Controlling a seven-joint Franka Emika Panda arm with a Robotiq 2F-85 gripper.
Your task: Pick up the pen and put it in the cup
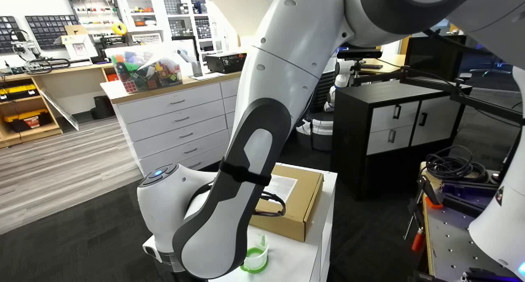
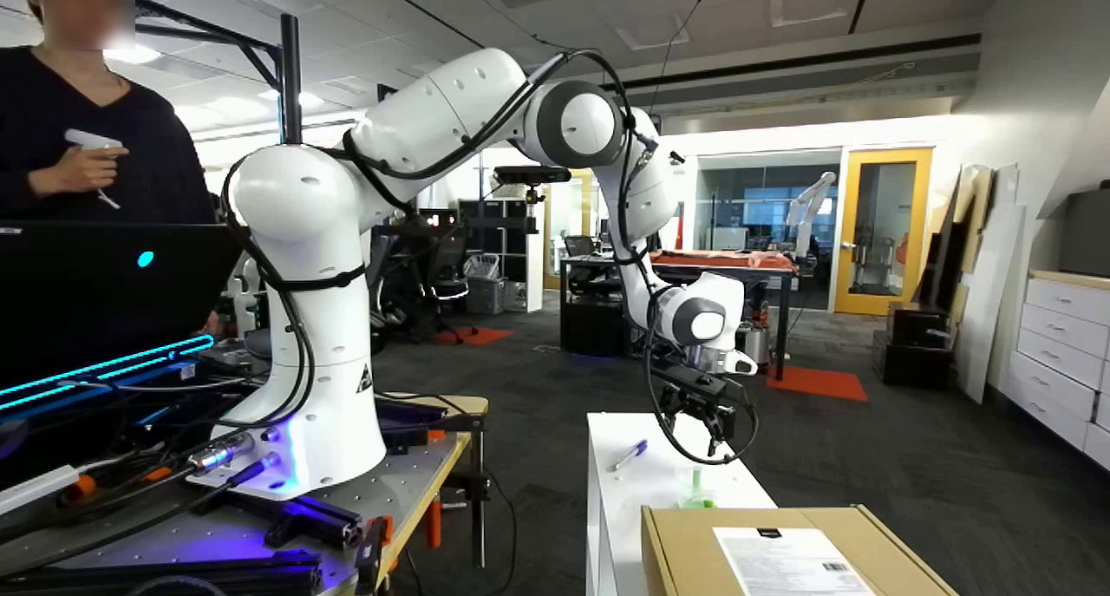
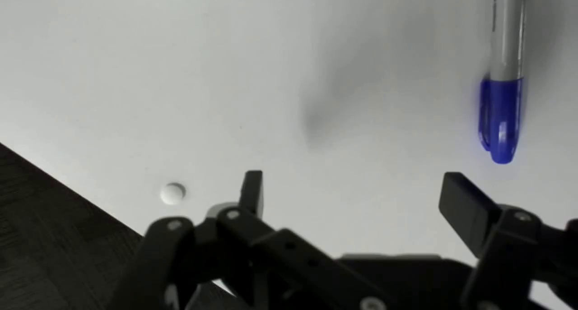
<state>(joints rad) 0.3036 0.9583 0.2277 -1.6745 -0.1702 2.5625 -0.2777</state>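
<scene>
The pen, a grey marker with a blue cap, lies flat on the white table. It shows at the right of the wrist view (image 3: 505, 93) and on the table in an exterior view (image 2: 630, 455). The cup is small, clear and light green; it stands on the table beside the box in both exterior views (image 1: 257, 258) (image 2: 696, 495). My gripper (image 3: 353, 183) is open and empty above the table. The pen's cap is just beyond the right finger, outside the jaws. The gripper (image 2: 714, 433) also shows over the table's far end; in an exterior view the arm and frame edge hide it.
A brown cardboard box (image 1: 308, 191) with a white label stands on the white table (image 2: 620, 501) close to the cup; it also shows in an exterior view (image 2: 798, 535). A small white round knob (image 3: 172, 193) sits near the table edge. A black cable loops beside the gripper.
</scene>
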